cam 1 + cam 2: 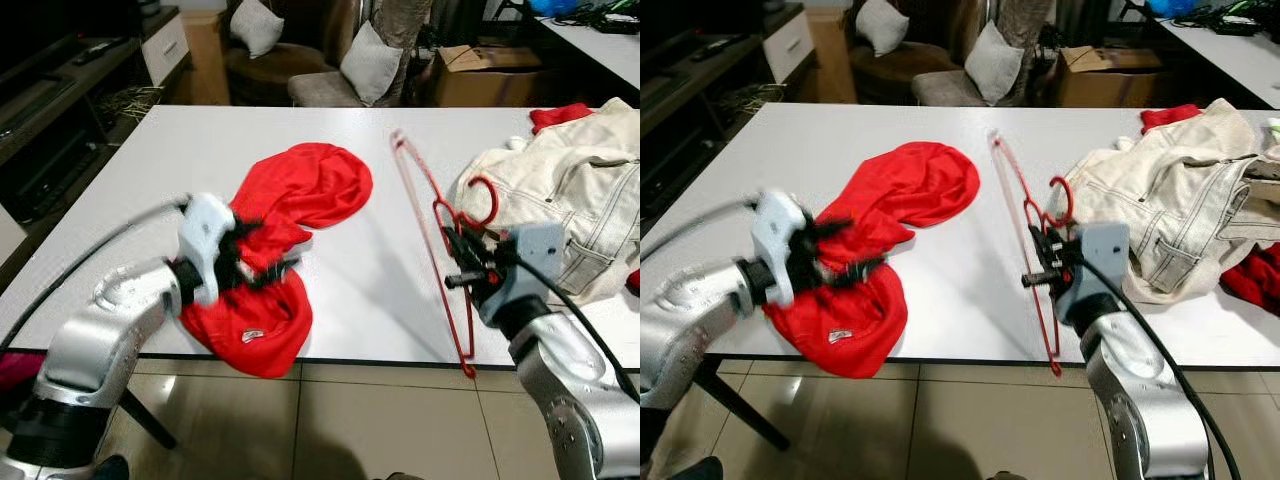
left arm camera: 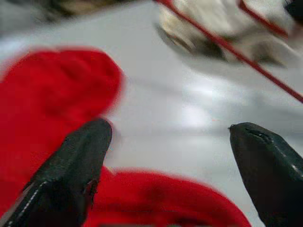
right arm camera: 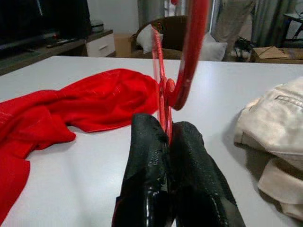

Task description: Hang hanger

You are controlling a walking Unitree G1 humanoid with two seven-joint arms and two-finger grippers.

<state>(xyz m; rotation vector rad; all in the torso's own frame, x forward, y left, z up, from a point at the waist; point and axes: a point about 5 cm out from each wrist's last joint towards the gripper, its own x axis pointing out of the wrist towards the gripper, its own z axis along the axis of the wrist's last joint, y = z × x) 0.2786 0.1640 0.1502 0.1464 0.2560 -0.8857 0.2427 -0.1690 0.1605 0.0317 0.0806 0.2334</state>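
One thin red hanger (image 1: pixel 432 236) (upright).

White table (image 1: pixel 150 170) — red garment (image 1: pixel 290 215), cream jacket (image 1: pixel 575 195) on it.

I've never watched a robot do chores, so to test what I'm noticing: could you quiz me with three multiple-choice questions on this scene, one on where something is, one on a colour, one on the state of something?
1. Where does the red shirt lie?
A. On the floor
B. On the white table, hanging over its near edge
C. On the chair

2. What colour is the hanger?
A. Red
B. Blue
C. White

3. How are the right gripper fingers?
A. Spread wide
B. Shut on the hanger
C. Resting on the jacket

Answers:
1 B, the shirt spreads over the tabletop and droops past the edge.
2 A, its thin frame is red.
3 B, the right wrist view shows both fingers pinching it.
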